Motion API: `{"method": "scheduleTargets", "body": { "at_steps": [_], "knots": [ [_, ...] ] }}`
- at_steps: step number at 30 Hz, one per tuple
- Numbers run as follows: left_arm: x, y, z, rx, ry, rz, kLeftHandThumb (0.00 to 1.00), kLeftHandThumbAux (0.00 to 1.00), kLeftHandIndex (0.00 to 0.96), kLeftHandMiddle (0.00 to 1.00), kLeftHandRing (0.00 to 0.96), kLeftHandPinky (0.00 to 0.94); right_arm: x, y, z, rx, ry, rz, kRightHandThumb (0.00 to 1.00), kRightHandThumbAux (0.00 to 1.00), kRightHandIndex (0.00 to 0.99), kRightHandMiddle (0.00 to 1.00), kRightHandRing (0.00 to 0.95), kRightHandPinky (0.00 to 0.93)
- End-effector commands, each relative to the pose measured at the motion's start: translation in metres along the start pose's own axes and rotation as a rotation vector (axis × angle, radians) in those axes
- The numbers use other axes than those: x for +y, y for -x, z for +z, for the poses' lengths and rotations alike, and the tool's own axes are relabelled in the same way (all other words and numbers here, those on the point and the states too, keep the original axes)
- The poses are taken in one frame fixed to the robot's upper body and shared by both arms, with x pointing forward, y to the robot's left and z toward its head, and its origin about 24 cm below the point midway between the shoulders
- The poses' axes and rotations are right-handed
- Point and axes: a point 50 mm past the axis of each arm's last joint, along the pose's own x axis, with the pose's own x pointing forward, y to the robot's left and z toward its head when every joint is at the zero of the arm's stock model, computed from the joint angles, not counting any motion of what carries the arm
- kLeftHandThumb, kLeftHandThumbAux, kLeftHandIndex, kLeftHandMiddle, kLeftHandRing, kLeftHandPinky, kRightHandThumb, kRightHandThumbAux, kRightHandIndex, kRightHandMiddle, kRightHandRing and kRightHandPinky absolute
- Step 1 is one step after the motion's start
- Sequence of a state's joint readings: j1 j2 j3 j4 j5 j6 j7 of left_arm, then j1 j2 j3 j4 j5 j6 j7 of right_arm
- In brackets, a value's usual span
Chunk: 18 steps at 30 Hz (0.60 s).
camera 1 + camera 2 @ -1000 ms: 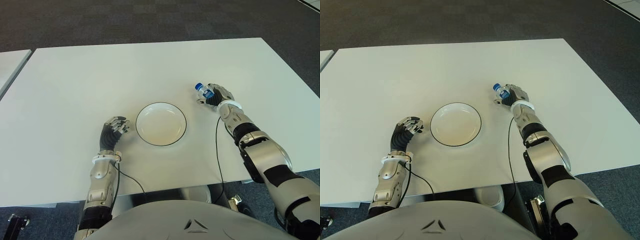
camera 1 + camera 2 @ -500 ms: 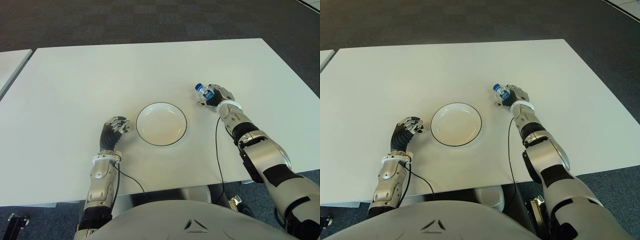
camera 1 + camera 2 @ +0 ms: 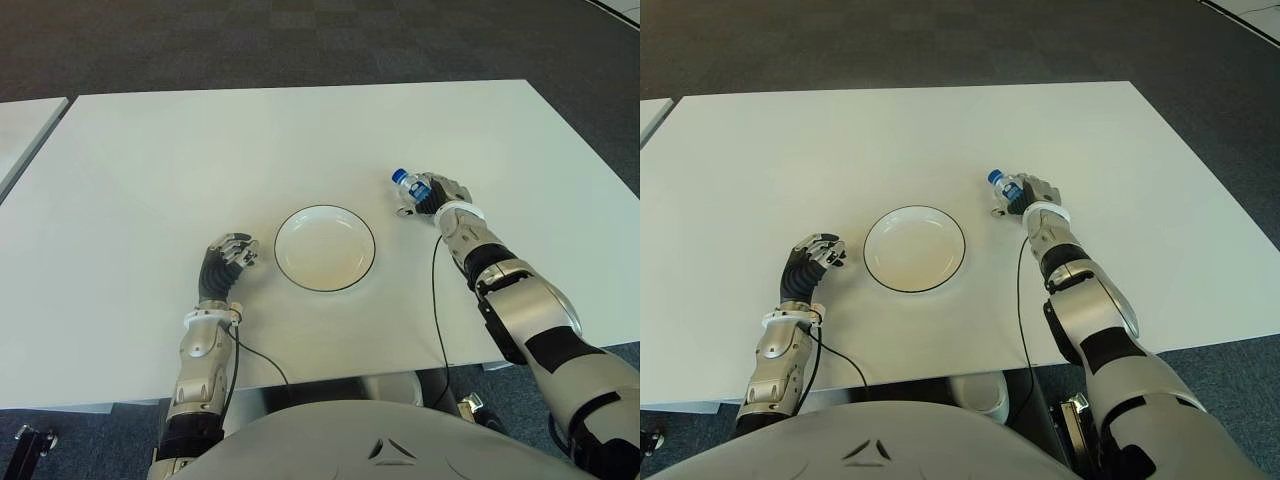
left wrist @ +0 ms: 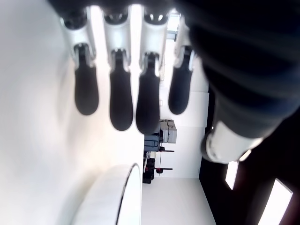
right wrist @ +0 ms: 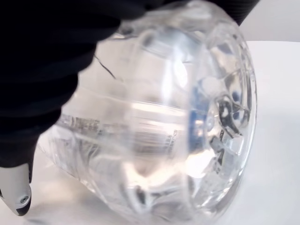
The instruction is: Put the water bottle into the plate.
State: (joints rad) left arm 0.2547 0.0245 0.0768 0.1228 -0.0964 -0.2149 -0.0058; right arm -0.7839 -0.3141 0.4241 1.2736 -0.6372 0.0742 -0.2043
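A small clear water bottle [image 3: 410, 186] with a blue cap and blue label lies on the table between my right hand's closing fingers, a little to the right of the plate; its cap points up and to the left. The right wrist view shows the bottle's clear base [image 5: 187, 126] close up, with dark fingers [image 5: 51, 70] over it. The white plate [image 3: 324, 247] with a dark rim lies empty at the middle of the white table [image 3: 200, 150]. My left hand [image 3: 228, 258] shows to the left of the plate, its fingers [image 4: 122, 93] loosely curled and holding nothing.
A second white table [image 3: 25, 125] shows at the far left edge. Dark carpet [image 3: 300, 40] lies beyond the table. A black cable [image 3: 436, 300] runs along my right forearm across the table's front part.
Barely any movement: my right hand and the bottle have shifted very slightly. The left hand and the plate stay as they were.
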Motion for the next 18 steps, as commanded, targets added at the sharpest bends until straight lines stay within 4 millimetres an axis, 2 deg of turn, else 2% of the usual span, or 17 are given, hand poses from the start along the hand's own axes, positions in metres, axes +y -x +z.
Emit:
{"method": "scheduleTargets", "body": {
  "at_steps": [1, 2, 4, 6, 11, 18],
  "knots": [
    [0.002, 0.0016, -0.0054, 0.037, 0.004, 0.016, 0.703, 0.715, 0.431, 0.564, 0.546, 0.54, 0.0516, 0.0171, -0.0229, 0.113, 0.003, 0.152, 0.343, 0.665, 0.314, 0.335, 0.338, 0.423],
    [0.0021, 0.0017, -0.0053, 0.036, 0.005, 0.016, 0.703, 0.714, 0.431, 0.564, 0.547, 0.539, 0.052, 0.0171, -0.0205, 0.126, -0.017, 0.14, 0.358, 0.677, 0.369, 0.397, 0.399, 0.479],
    [0.0023, 0.0018, -0.0051, 0.034, 0.006, 0.017, 0.703, 0.714, 0.431, 0.563, 0.547, 0.537, 0.0522, 0.0172, -0.0173, 0.147, -0.047, 0.12, 0.523, 0.697, 0.398, 0.492, 0.5, 0.558],
    [0.0025, 0.002, -0.0049, 0.033, 0.006, 0.018, 0.703, 0.714, 0.431, 0.563, 0.546, 0.536, 0.0522, 0.0175, -0.0168, 0.165, -0.07, 0.104, 0.627, 0.71, 0.417, 0.585, 0.598, 0.639],
    [0.0027, 0.0022, -0.0048, 0.033, 0.003, 0.021, 0.703, 0.714, 0.431, 0.562, 0.545, 0.534, 0.0527, 0.018, -0.0161, 0.19, -0.089, 0.085, 0.689, 0.717, 0.431, 0.689, 0.699, 0.739],
    [0.0032, 0.0016, -0.0048, 0.036, -0.005, 0.028, 0.704, 0.714, 0.431, 0.564, 0.541, 0.526, 0.053, 0.0181, -0.0151, 0.214, -0.107, 0.092, 0.698, 0.723, 0.436, 0.742, 0.742, 0.784]
  ]
}}
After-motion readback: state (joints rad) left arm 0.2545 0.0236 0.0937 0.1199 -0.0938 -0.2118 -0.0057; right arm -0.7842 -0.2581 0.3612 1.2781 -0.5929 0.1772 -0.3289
